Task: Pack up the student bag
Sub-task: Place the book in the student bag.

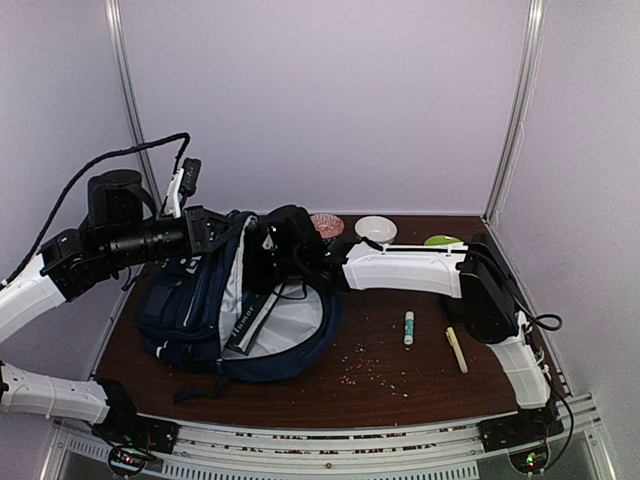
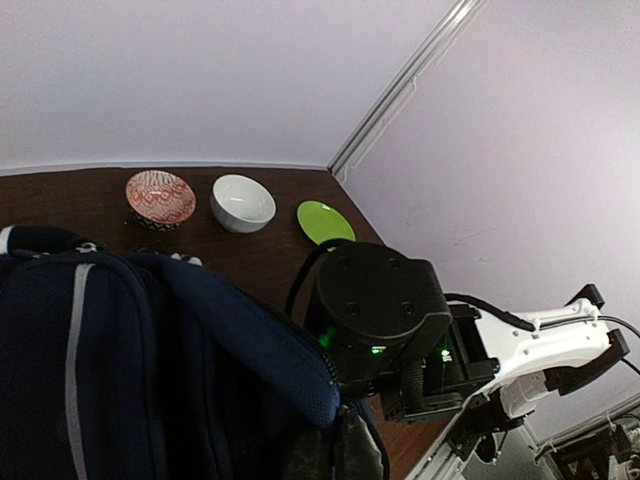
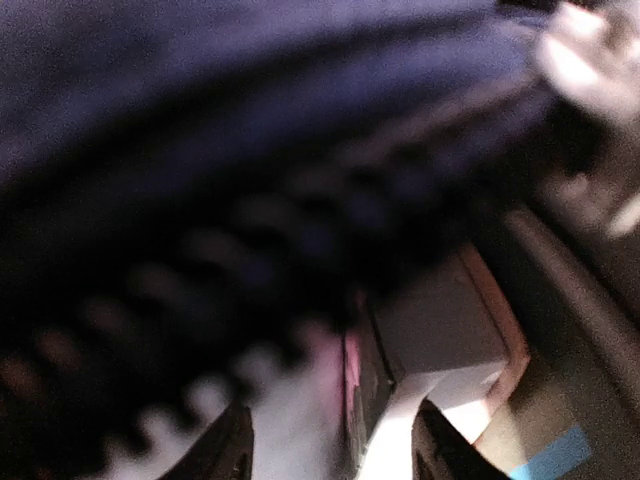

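From above we see the student bag lying open at the table's left, the left gripper clenched on its rim. The right gripper is inside; we cannot tell its state.

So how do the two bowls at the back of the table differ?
The patterned bowl has a red-and-white design inside, while the white bowl is plain. The patterned bowl sits nearer the student bag; the white bowl sits between the patterned bowl and the green plate. Both bowls stand upright, look empty and seem about the same size.
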You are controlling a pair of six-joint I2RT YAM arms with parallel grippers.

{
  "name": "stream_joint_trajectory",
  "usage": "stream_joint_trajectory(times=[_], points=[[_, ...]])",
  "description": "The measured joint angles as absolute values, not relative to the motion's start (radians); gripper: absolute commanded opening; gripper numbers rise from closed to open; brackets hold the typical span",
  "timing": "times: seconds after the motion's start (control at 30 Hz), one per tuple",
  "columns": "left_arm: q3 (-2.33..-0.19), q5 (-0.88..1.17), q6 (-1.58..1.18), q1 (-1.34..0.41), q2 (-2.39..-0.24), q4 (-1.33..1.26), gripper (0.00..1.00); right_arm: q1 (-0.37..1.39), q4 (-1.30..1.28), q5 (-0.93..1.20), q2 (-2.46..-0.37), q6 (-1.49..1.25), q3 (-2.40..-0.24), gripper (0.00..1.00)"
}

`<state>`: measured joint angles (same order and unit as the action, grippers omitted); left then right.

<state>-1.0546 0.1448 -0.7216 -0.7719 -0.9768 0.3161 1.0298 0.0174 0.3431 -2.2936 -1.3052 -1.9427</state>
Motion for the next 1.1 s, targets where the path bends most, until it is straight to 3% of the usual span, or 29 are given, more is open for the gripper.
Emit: stream_joint_trajectory(times=[0.3, 0.7, 0.9, 1.1], points=[[-1.023, -0.04, -0.667, -0.734, -0.922, 0.338, 0.0, 1.023, 0.024, 0.366, -2.041, -1.242, -1.666, 0.63], [-1.023, -0.099, -0.616, -0.691, -0.959, 0.34, 0.0, 0.986, 0.026, 0.345, -1.632, -1.11, -1.279, 0.65], [-1.004, -0.088, -0.556, -0.69, -0.953, 0.342, 0.0, 0.918, -0.161, 0.103, -1.322, -0.939, -1.013, 0.68], [-0.825, -0.022, -0.555, -0.69, -0.942, 0.218, 0.0, 0.648, -0.303, -0.039, -1.066, -0.847, -0.727, 0.67]])
